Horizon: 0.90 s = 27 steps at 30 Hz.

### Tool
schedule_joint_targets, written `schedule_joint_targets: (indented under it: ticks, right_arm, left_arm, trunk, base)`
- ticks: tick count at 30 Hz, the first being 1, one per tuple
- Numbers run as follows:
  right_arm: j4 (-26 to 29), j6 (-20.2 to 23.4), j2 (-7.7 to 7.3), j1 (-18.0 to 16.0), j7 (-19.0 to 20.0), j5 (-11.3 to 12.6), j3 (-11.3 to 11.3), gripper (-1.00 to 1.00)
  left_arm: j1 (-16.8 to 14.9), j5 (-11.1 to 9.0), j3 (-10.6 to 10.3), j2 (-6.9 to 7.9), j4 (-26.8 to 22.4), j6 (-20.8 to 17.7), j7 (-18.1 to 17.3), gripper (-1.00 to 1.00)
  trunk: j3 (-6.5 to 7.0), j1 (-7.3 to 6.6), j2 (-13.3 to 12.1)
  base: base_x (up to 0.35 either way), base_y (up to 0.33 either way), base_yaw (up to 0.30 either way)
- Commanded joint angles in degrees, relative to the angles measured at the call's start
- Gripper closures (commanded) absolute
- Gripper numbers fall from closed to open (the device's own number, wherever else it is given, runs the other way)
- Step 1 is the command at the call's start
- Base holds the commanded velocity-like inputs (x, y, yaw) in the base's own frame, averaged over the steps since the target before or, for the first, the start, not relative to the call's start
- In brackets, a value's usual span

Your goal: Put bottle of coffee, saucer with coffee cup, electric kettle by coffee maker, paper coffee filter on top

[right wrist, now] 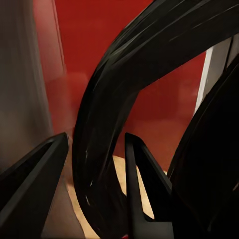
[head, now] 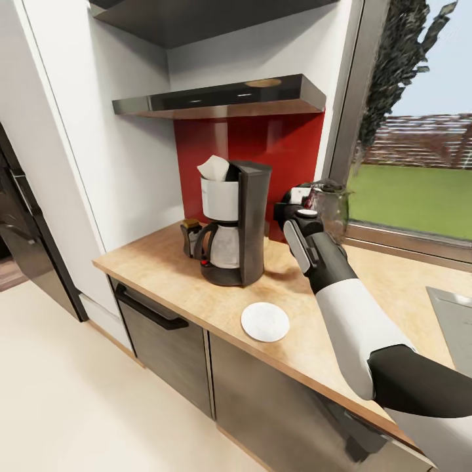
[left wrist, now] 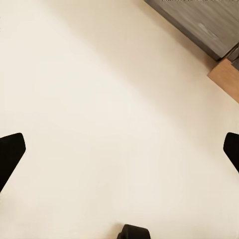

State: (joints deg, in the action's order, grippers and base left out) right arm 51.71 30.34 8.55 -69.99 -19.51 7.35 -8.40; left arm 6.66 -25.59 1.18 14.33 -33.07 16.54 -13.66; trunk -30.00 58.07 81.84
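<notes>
At the back of the counter (head: 308, 347), right end effector (head: 296, 211) sits just beside the coffee maker (head: 237, 223), on its window side, in front of the red backsplash (head: 262, 141). In the right wrist view its two dark fingers (right wrist: 142, 184) stand either side of a curved black handle (right wrist: 109, 124), closed in on it; looks like a grip on the electric kettle (head: 326, 208), whose glassy body is just past the end effector toward the window (head: 419, 177). Whether kettle base touches the counter: cannot tell, arm hides it.

Coffee maker upright on the counter, white paper filter (head: 214, 168) sticking up out of its top basket, glass carafe (head: 223, 246) seated in it. Bottle of coffee (head: 191, 237), small and dark with a tan lid, stands touching or just beside the coffee maker on the side away from the right end effector. White saucer (head: 265, 322) lies flat near the counter's front edge, nearer the robot than the right end effector, apart from the coffee maker. Coffee cup: small white thing at the end effector, too hidden to tell.

Shelf (head: 223, 99) above the coffee maker, a flat tan disc on it.

Left end effector (left wrist: 119, 149): finger tips at the far edges of its wrist view, spread wide, holding nothing, over bare cream floor (left wrist: 99, 99) with a cabinet corner (left wrist: 199, 25) near.
</notes>
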Motion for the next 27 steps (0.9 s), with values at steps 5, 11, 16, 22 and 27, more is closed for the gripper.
schedule_joint_targets:
  ticks: [5,11,16,22,27]
  right_arm:
    - [0.04,0.08,-0.02,-0.05,-0.14,0.47,-0.21,1.00]
    - [0.05,-0.16,-0.04,-0.05,6.57,0.39,-0.17,1.00]
    - [-0.05,-3.08,-0.10,-0.05,7.50,0.32,-0.15,1.00]
    - [-0.09,-3.76,-0.11,-0.05,7.63,0.30,-0.14,1.00]
    - [-1.14,-3.95,-0.19,-0.05,7.57,0.22,-0.13,1.00]
  left_arm:
    - [0.02,-0.60,0.21,-0.01,-0.05,-0.12,-0.57,-1.00]
    - [0.02,-0.60,0.22,-0.01,-0.06,-0.11,-0.58,-1.00]
    - [0.02,-0.60,0.22,-0.01,-0.06,-0.12,-0.58,-1.00]
    - [0.02,-0.60,0.22,-0.01,-0.06,-0.11,-0.58,-1.00]
    - [0.02,-0.60,0.22,-0.01,-0.06,-0.12,-0.58,-1.00]
  trunk:
    - [-0.05,0.00,0.03]
    - [-0.05,0.00,0.03]
    - [-0.05,0.00,0.03]
    - [-0.05,0.00,0.03]
    - [-0.05,0.00,0.03]
  base:
    - [0.000,0.000,0.000]
    - [0.000,0.000,0.000]
    - [0.000,0.000,0.000]
    - [0.000,0.000,0.000]
    - [0.000,-0.015,0.000]
